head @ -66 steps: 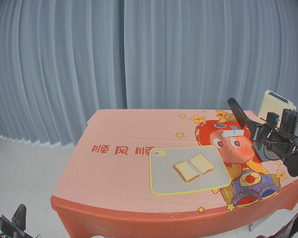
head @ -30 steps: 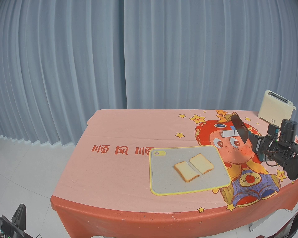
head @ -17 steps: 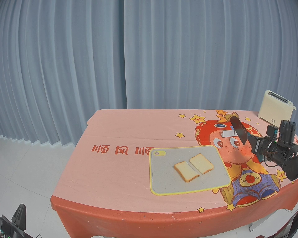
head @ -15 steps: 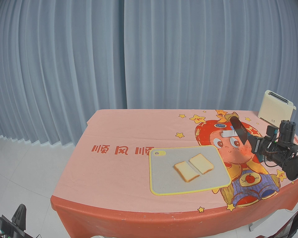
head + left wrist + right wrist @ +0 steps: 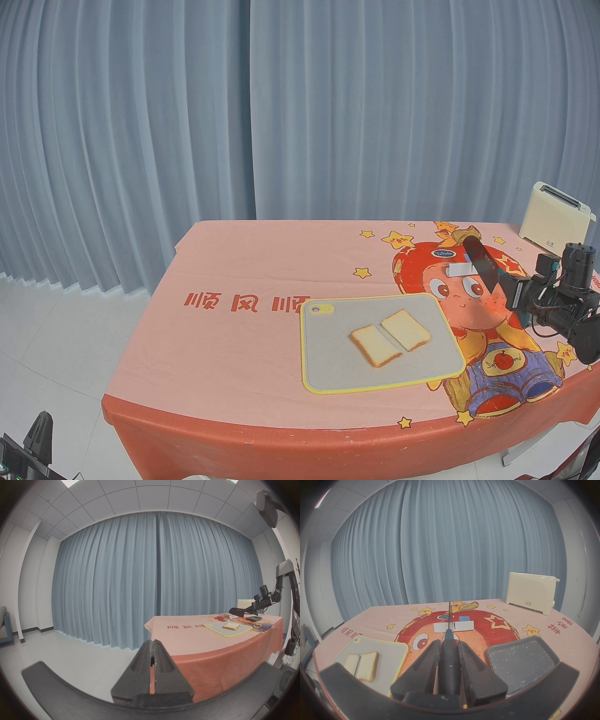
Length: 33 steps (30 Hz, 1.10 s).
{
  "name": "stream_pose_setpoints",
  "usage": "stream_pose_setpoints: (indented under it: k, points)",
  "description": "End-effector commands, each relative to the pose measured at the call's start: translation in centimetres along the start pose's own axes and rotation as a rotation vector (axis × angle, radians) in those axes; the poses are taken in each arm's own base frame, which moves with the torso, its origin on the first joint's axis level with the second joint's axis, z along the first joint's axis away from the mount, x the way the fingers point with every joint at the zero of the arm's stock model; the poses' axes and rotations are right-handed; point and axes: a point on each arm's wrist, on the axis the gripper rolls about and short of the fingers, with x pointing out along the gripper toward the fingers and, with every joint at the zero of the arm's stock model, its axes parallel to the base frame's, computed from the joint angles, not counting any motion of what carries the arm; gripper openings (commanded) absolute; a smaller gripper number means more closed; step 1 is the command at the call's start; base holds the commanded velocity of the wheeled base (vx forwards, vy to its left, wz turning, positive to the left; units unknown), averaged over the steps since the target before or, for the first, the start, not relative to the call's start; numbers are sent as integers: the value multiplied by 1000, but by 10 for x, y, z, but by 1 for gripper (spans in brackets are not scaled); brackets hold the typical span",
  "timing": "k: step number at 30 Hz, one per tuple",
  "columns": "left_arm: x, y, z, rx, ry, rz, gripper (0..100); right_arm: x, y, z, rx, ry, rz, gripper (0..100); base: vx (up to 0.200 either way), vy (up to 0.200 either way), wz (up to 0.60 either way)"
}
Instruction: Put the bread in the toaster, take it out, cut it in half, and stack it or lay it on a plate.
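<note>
Black knife (image 5: 481, 262) gripped by right end effector (image 5: 448, 645) (held aloft), left end effector (image 5: 153, 648) closed

Left gripper (image 5: 153, 645) centre foreground, fingers pressed together, nothing held. Background: bread halves (image 5: 231, 626) on cutting board (image 5: 218, 629), table (image 5: 193, 650); right gripper (image 5: 254, 606) holds knife (image 5: 238, 612).

2 bread halves (image 5: 375, 345), flat on cutting board (image 5: 331, 359)
</note>
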Motion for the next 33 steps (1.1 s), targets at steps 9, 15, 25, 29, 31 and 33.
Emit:
stream_pose_setpoints:
  k: [9,15,25,29,31,33]
  points:
    - [1,0,-5,0,18,1,0,0,0,-1,0,3,0,0,0,0,0]
    - [1,0,-5,0,18,1,0,0,-1,0,2,0,-4,0,0,0,0]
    - [1,0,-5,0,18,1,0,0,-1,-1,-1,4,-7,0,0,0,0]
    - [1,0,-5,0,18,1,0,0,0,-3,-2,13,-8,0,0,0,0]
    - [1,0,-5,0,18,1,0,2,-1,-5,-1,21,-9,0,0,0,0]
    - [1,0,-5,0,18,1,0,2,-1,-5,-1,22,-9,0,0,0,0]
